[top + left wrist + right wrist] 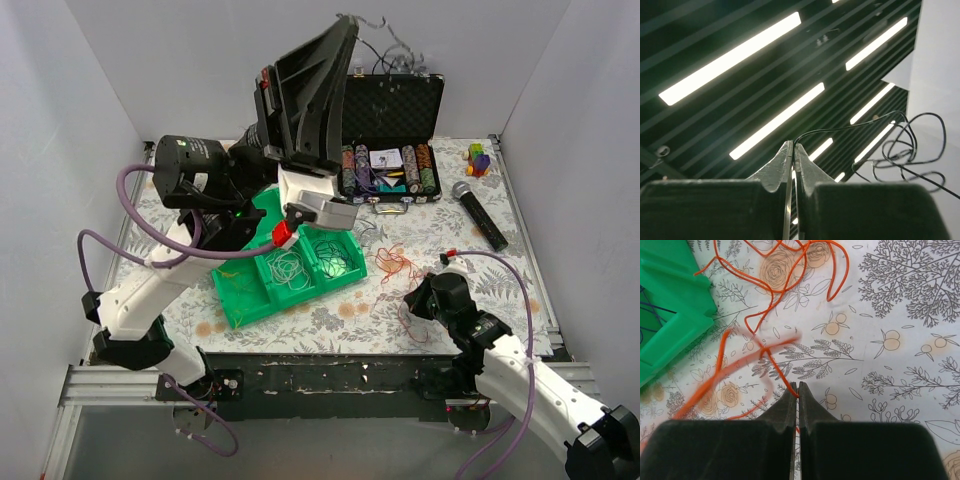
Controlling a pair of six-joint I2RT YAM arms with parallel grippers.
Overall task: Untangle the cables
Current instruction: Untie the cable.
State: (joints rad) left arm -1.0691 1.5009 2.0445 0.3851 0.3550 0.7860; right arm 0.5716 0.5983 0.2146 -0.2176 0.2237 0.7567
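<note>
Left pincer (pixel 793 150) clamps black wire (pixel 840 129) high in open air; right pincer (pixel 797 387) clamps orange wire (pixel 776 366) near tray (pixel 670 315) edge

case (pixel 392 110) behind tray (pixel 236 303) | microphone (pixel 480 215) right of case | cables (pixel 395 265) in tray and right of it

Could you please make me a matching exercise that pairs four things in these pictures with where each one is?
Things:
1. black cable
2. orange cable
3. microphone
4. poker chips

Places:
A. in the open case
B. pinched in the left gripper, raised in the air
C. pinched in the right gripper, low over the tabletop
D. lying to the right of the case

Pairs: 1-B, 2-C, 3-D, 4-A
</note>
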